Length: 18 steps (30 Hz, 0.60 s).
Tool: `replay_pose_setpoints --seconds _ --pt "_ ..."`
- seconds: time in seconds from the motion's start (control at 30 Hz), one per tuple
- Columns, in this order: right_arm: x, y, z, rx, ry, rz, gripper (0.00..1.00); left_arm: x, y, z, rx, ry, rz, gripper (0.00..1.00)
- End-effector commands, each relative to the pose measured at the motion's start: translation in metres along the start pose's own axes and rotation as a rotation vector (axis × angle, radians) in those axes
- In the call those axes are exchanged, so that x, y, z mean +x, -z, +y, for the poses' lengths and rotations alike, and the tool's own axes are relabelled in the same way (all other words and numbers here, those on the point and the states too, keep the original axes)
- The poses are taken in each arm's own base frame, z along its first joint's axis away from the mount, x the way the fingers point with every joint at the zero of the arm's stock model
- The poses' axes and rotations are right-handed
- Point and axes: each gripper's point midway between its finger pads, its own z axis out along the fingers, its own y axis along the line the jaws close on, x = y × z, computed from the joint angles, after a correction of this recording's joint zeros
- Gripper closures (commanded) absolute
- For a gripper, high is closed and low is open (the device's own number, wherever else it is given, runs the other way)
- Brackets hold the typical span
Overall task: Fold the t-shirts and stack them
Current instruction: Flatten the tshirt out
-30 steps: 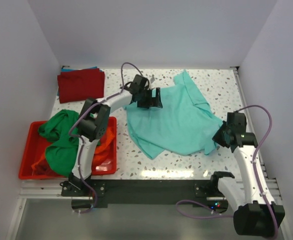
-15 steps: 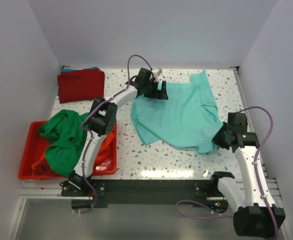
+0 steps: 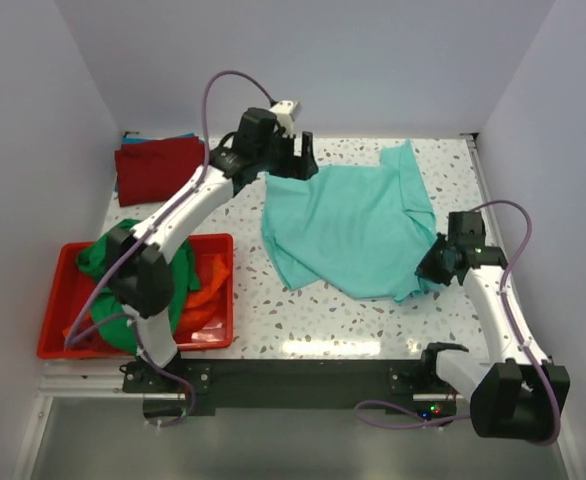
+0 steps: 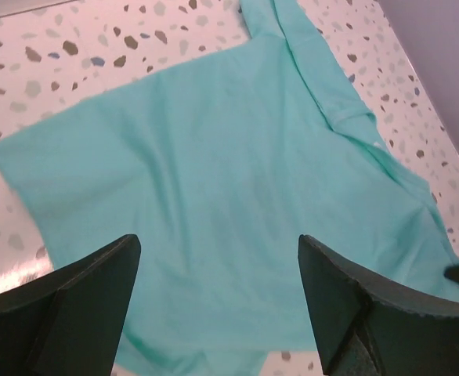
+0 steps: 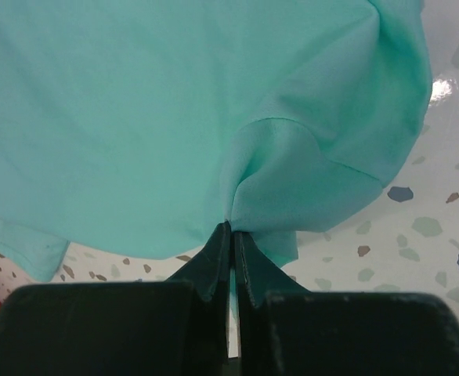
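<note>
Teal t-shirt [image 3: 348,225]: lies opened out on the table [image 3: 273,320], mostly flat. One sleeve is doubled over along its far right edge and the near right corner is rumpled.

Right gripper [image 5: 231,235]: jaws pressed together on a gather of the teal t-shirt's near right sleeve hem, with the cloth fanning away from the tips.

Left gripper [image 3: 295,162]: jaws spread wide with nothing between them. The shirt's far left corner lies beneath them, untouched (the wrist view looks down on the cloth from clear height).

Change in the last second: the left gripper sat low over the shirt's left edge, then travelled to the far corner and rose. The shirt slid away toward the far right and lost most of its near-side bunching.

Meaning for the task: in my judgement the spreading step is all but done. No fold has been made yet.

Dark red t-shirt [image 3: 161,168]: folded, well to the left of the left jaws, lying on a blue t-shirt [image 3: 163,137] of which only a sliver shows.

Green t-shirt [image 3: 108,258] and orange t-shirt [image 3: 211,275]: heaped unfolded in the red bin [image 3: 55,300], well apart from both jaws.

Risk: the rumple at the right-hand pinch may carry into the first fold.
</note>
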Motion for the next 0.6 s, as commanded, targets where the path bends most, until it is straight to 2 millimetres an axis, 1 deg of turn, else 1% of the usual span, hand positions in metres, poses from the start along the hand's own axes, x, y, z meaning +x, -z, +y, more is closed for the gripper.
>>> replay_pose_setpoints --seconds 0.0,0.03,0.07,0.1,0.13,0.17,0.2,0.23,0.27,0.3,0.33,0.37,0.4,0.43,0.47,0.5,0.53,0.57 --pt "-0.014 -0.004 0.017 -0.072 0.023 -0.035 0.99 0.067 0.045 0.012 -0.149 -0.014 0.145 0.14" --pt "-0.015 -0.006 0.018 -0.072 0.023 -0.034 0.99 0.112 0.055 0.025 -0.205 0.007 0.25 0.15" --pt "-0.016 -0.006 0.019 -0.075 0.028 -0.035 0.99 0.118 0.073 0.023 -0.242 -0.003 0.243 0.16" --pt "-0.017 -0.006 0.019 -0.074 0.028 -0.038 0.99 0.133 0.083 0.024 -0.271 0.011 0.268 0.17" --pt "-0.017 -0.006 0.019 -0.075 0.031 -0.037 0.99 0.154 0.097 0.021 -0.283 0.004 0.296 0.19" --pt "-0.017 -0.006 0.019 -0.077 0.031 -0.036 0.99 0.161 0.105 0.023 -0.309 0.007 0.301 0.21" --pt "-0.017 -0.007 0.019 -0.078 0.033 -0.036 0.99 0.172 0.112 0.021 -0.322 0.033 0.32 0.24" --pt "-0.015 -0.008 0.019 -0.076 0.034 -0.03 0.99 0.184 0.121 0.02 -0.329 0.043 0.335 0.26" --pt "-0.014 -0.009 0.018 -0.074 0.034 -0.027 0.99 0.194 0.124 0.014 -0.321 0.043 0.352 0.3" --pt "-0.013 -0.009 0.018 -0.077 0.031 -0.023 0.99 0.202 0.126 0.013 -0.327 0.069 0.365 0.32" --pt "-0.012 -0.01 0.018 -0.078 0.029 -0.021 0.99 0.216 0.13 0.014 -0.333 0.078 0.391 0.34" --pt "-0.01 -0.011 0.018 -0.079 0.03 -0.016 0.99 0.226 0.131 0.011 -0.326 0.087 0.412 0.37" --pt "-0.01 -0.011 0.019 -0.085 0.031 -0.014 0.99 0.232 0.131 0.01 -0.323 0.106 0.421 0.38" --pt "-0.009 -0.012 0.019 -0.086 0.028 -0.01 0.99 0.244 0.132 0.01 -0.318 0.118 0.444 0.38" --pt "-0.009 -0.012 0.019 -0.087 0.028 -0.011 0.99 0.25 0.132 0.006 -0.294 0.131 0.46 0.39" --pt "-0.009 -0.012 0.019 -0.088 0.026 -0.011 0.99 0.25 0.128 0.002 -0.275 0.152 0.447 0.39" --pt "-0.009 -0.011 0.019 -0.088 0.029 -0.01 0.99 0.258 0.128 0.001 -0.265 0.163 0.457 0.4" --pt "-0.009 -0.011 0.019 -0.088 0.031 -0.01 0.99 0.26 0.126 -0.004 -0.237 0.179 0.465 0.4"
